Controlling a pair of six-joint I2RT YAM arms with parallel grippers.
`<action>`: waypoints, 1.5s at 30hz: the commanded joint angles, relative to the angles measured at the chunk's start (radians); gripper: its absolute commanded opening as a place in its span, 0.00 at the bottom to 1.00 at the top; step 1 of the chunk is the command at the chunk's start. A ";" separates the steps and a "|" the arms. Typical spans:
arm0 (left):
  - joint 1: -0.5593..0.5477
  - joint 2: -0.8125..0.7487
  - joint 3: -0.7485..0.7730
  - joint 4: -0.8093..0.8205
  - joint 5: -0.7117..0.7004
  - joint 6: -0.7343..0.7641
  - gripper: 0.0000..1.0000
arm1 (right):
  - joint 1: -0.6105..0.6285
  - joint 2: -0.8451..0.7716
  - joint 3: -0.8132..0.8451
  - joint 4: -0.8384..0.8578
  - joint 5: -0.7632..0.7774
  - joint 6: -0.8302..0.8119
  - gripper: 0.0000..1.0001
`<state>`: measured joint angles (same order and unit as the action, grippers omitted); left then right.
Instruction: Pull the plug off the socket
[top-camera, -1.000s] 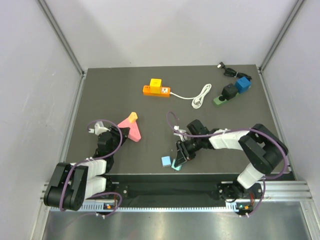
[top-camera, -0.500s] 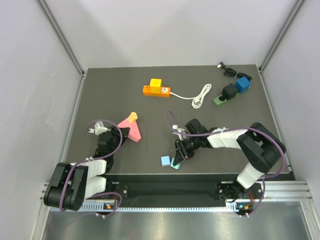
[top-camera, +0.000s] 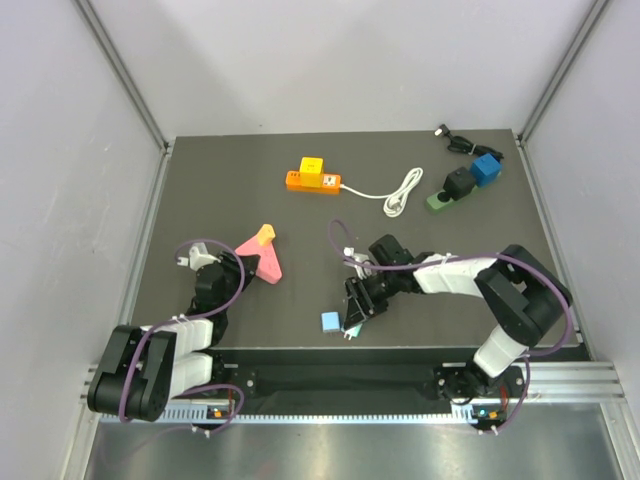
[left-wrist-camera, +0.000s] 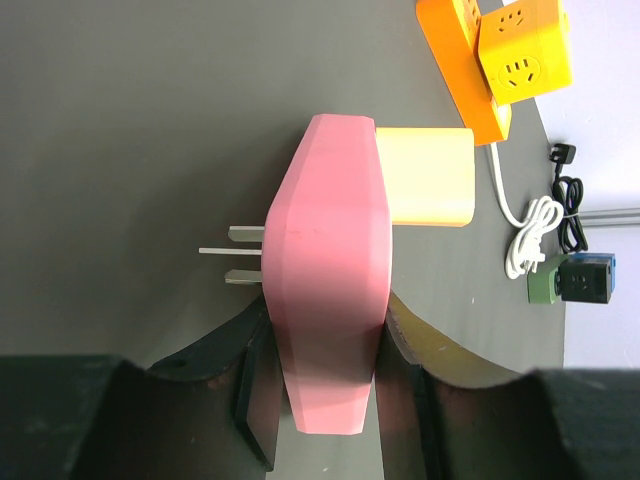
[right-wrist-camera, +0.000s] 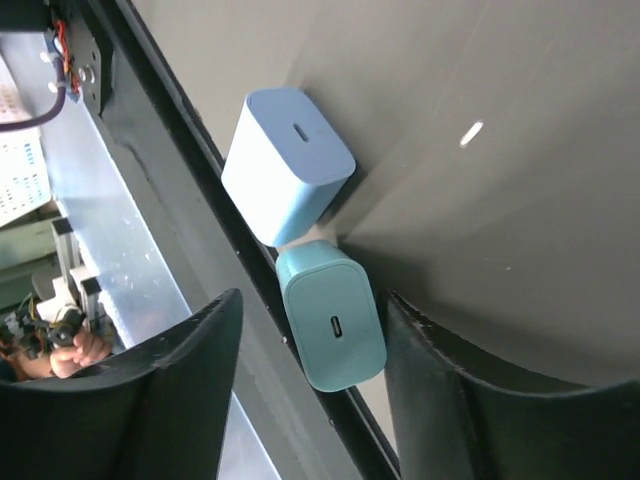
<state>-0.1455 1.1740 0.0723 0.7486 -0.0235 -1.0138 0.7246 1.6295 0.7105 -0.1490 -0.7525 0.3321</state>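
A pink socket adapter (left-wrist-camera: 328, 270) with three metal prongs (left-wrist-camera: 235, 250) carries a pale yellow plug (left-wrist-camera: 430, 177) on its far side. My left gripper (left-wrist-camera: 325, 400) is shut on the adapter's near end; in the top view the adapter (top-camera: 265, 258) lies left of centre at the gripper (top-camera: 240, 268). My right gripper (right-wrist-camera: 315, 380) is open low over the table's front edge. A teal charger (right-wrist-camera: 332, 315) lies between its fingers, close to the right one, not gripped. The top view shows that gripper (top-camera: 352, 322) over the teal charger (top-camera: 350, 329).
A light blue charger (right-wrist-camera: 290, 165) touches the teal one. At the back lie an orange power strip (top-camera: 312, 181) with a yellow cube plug (top-camera: 312, 166), a white cable (top-camera: 400, 190), a green socket with a black plug (top-camera: 450, 190), a blue cube (top-camera: 487, 168) and a black cable (top-camera: 455, 140).
My right gripper has shifted a little left, over the teal charger. The left arm and the pink adapter have not moved.
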 joint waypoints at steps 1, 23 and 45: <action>0.001 0.018 -0.037 -0.120 -0.033 0.067 0.00 | 0.009 -0.028 0.041 -0.024 0.085 -0.054 0.59; 0.001 0.018 -0.037 -0.120 -0.035 0.075 0.00 | 0.064 0.036 0.493 -0.233 0.673 0.063 0.65; 0.001 0.016 -0.042 -0.111 -0.033 0.077 0.00 | 0.170 0.523 1.116 -0.133 0.734 0.323 0.65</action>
<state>-0.1455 1.1740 0.0723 0.7525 -0.0216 -0.9993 0.8803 2.1304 1.7706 -0.3161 -0.0296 0.6159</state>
